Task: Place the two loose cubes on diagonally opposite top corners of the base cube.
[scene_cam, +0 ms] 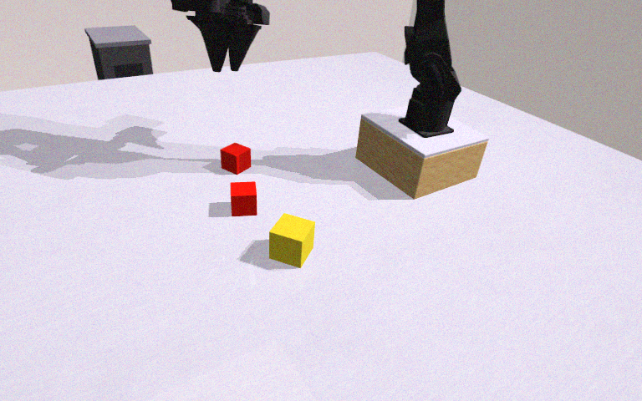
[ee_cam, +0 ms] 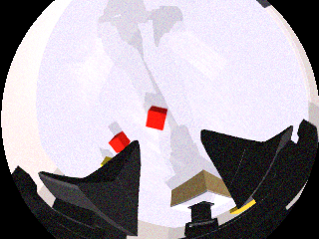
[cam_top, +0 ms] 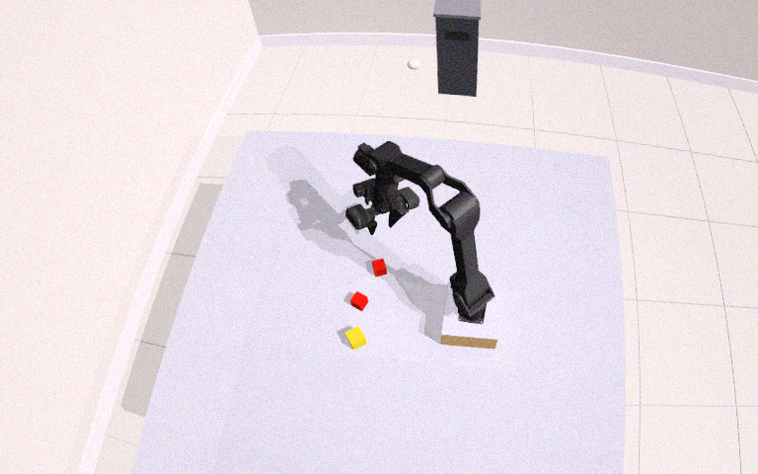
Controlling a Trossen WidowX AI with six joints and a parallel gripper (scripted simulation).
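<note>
Two red cubes lie apart on the pale table top. The far red cube (cam_top: 379, 268) (scene_cam: 236, 158) (ee_cam: 157, 119) is the closest to my gripper. The other red cube (cam_top: 359, 301) (scene_cam: 243, 200) (ee_cam: 119, 142) lies between it and the yellow base cube (cam_top: 355, 337) (scene_cam: 288, 241) (ee_cam: 106, 161). The yellow cube has nothing on top and is partly hidden behind a finger in the wrist view. My gripper (cam_top: 381, 229) (scene_cam: 226, 70) (ee_cam: 170, 139) is open and empty, pointing down high above the table, beyond the far red cube as the exterior camera sees it.
The arm stands on a wooden block (cam_top: 468, 341) (scene_cam: 388, 155) (ee_cam: 196, 189) with a white top, to the right of the cubes in the top and exterior views. A dark cabinet (cam_top: 457, 61) (scene_cam: 125, 61) stands beyond the table, with a small white ball (cam_top: 414, 64) on the floor near it.
</note>
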